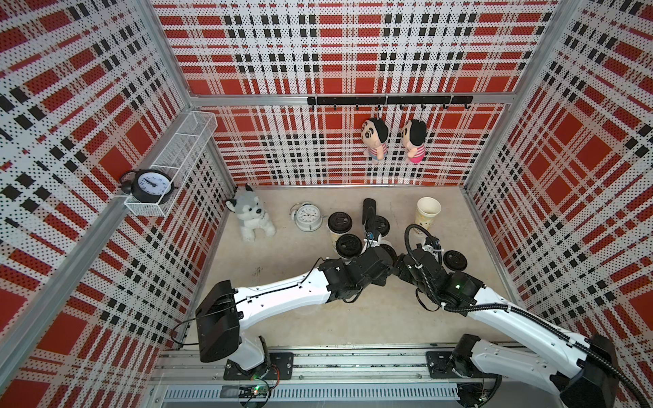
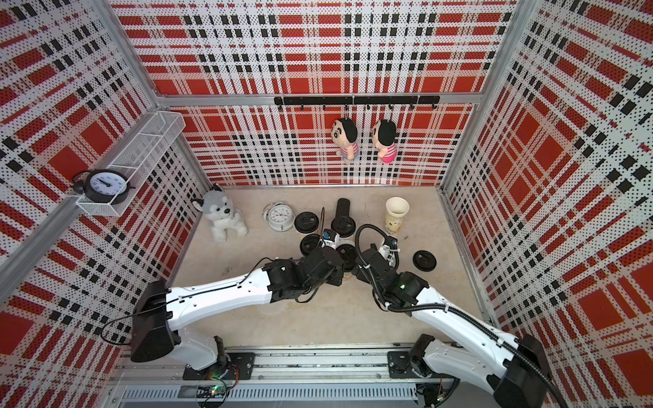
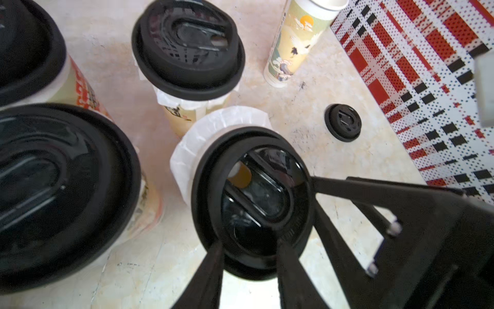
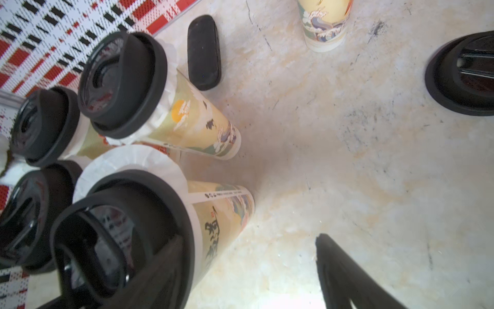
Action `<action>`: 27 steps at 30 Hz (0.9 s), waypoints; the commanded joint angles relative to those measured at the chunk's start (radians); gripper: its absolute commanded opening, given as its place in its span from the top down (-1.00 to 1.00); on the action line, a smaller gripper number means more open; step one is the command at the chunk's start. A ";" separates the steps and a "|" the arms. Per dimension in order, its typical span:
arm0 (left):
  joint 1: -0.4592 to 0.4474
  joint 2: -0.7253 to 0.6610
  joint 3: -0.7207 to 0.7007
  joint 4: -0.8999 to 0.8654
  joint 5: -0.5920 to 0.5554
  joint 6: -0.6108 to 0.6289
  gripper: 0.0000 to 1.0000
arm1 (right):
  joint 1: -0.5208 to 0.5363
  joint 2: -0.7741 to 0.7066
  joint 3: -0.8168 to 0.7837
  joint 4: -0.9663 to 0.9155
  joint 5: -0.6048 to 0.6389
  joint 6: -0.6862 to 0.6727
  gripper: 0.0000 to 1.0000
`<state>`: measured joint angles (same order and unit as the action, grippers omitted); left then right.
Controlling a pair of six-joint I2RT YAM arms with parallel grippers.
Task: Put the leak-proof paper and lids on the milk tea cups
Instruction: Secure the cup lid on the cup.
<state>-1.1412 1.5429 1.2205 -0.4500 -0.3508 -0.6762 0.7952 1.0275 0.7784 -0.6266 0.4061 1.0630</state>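
Red-black plaid walls (perforated) — pale marbled floor, brightly lit.

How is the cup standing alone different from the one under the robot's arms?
The lone cup is open on top; the cup under the arms wears white paper and a black lid. The lone cup stands apart; the other stands among three capped cups. Both are tall printed cups.

My two top views look steeply down from high over the near edge, covering the whole beige tabletop. Both wrist cameras sit close, sharing the lidless white printed paper cup.
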 commanded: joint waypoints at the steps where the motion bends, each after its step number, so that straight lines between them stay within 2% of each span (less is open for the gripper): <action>1: -0.026 0.058 -0.061 -0.141 0.161 -0.010 0.26 | 0.012 0.050 -0.033 -0.241 -0.194 -0.104 -0.61; 12: 0.021 0.074 -0.020 -0.148 0.147 0.034 0.25 | -0.024 0.109 0.119 -0.217 -0.194 -0.200 -0.66; 14: 0.035 0.082 -0.005 -0.147 0.148 0.048 0.26 | -0.043 0.110 0.135 -0.204 -0.230 -0.214 -0.66; 27: 0.082 0.137 0.147 -0.191 0.148 0.126 0.23 | -0.115 0.138 0.224 -0.179 -0.283 -0.285 -0.69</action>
<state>-1.0607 1.6188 1.3613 -0.5812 -0.2878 -0.5991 0.6720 1.1469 0.9813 -0.7757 0.2295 0.8413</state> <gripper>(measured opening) 0.384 0.844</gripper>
